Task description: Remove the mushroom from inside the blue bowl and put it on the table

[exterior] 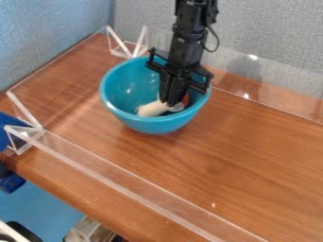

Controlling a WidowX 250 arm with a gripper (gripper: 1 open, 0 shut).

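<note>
- Cream-stemmed mushroom [151, 109] is lying just under the end effector [169, 99], its stem pointing image-left.
- Fingers are standing together; whether they are gripping it, I cannot tell.

The black gripper [169, 98] of the robot arm reaches down from above into the turquoise blue bowl [125, 100], its fingers down at the mushroom [154, 108], whose cream-white stem lies toward the bowl's near side (the cap is mostly hidden behind the fingers). The bowl sits upright on the brown wood-grain table [233, 156], near the gray textured wall [271, 43], with a low clear acrylic wall [127, 184] running along the table's near edge.
</note>
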